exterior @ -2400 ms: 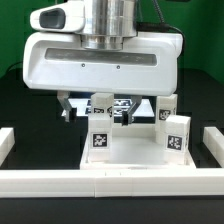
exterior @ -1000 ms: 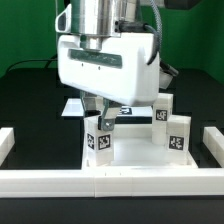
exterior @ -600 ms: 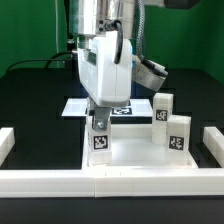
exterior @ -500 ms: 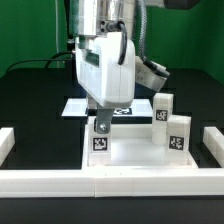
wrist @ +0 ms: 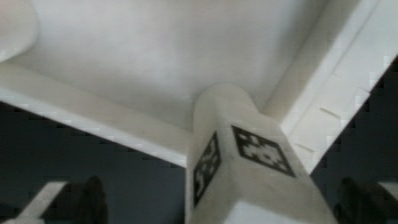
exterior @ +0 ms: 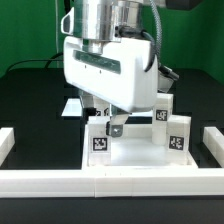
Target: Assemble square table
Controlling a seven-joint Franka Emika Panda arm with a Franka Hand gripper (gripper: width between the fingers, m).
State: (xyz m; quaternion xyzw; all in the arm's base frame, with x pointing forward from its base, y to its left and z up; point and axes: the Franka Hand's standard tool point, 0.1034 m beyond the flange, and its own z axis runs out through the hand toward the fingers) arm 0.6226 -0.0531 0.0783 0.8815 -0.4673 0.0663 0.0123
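Exterior view shows the square panel [exterior: 135, 150] lying flat on the black bench [exterior: 30, 95], directly beneath the jaws, boxed in by the long white border rails [exterior: 110, 182]. It looks like rigid moulded plastic: stiff, light for its spread, smooth enough to slide, and too broad to clamp across, so I would judge its raised rim the only place to take it. It also serves as a shallow tray; within its rim stand four leg posts and nothing else that I can see. The near leg post [exterior: 100, 138] stands upright in the corner just below the jaws, with another behind it; two more leg posts [exterior: 178, 133] stand well off to the exterior view's right. Each is short, hard and light, likely to topple if nudged, best gripped across its flat tagged faces near the top. The gripper [exterior: 108, 122] hovers right over the near post; in the wrist view its fingertips [wrist: 71, 200] stand well apart either side of that post [wrist: 240, 160], holding nothing.
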